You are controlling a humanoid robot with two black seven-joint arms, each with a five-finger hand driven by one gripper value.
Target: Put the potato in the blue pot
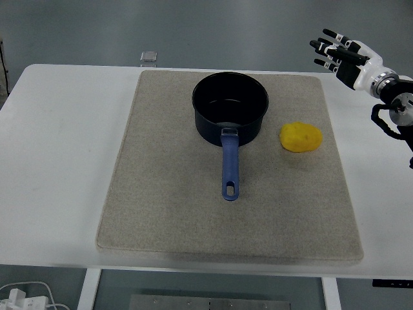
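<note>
- My right hand (pixel 345 56) hangs above the far right corner of the worktop (pixel 58 142), its fingers (pixel 324 46) spread and released — nothing in them.
- The hand is well apart from the potato (pixel 301 137), up and to the right of it, and touches nothing.
- The potato, yellow and rounded, lies on the beige mat (pixel 174 213), just to the right of the blue pot (pixel 230 106) and apart from it.
- The pot stands upright near the mat's far middle, dark inside, with nothing in it that I can see.
- Its blue handle (pixel 230 170) points toward the worktop's near edge — a slot shows at its end.
- The mat covers most of the middle of the white worktop, its edges lying nearly square to the worktop's.
- A small pale square object (pixel 149 57) sits at the worktop's far edge, beyond the mat's far left corner; I cannot tell what it is.
- White cables (pixel 26 294) show below the worktop's near left corner.
</note>
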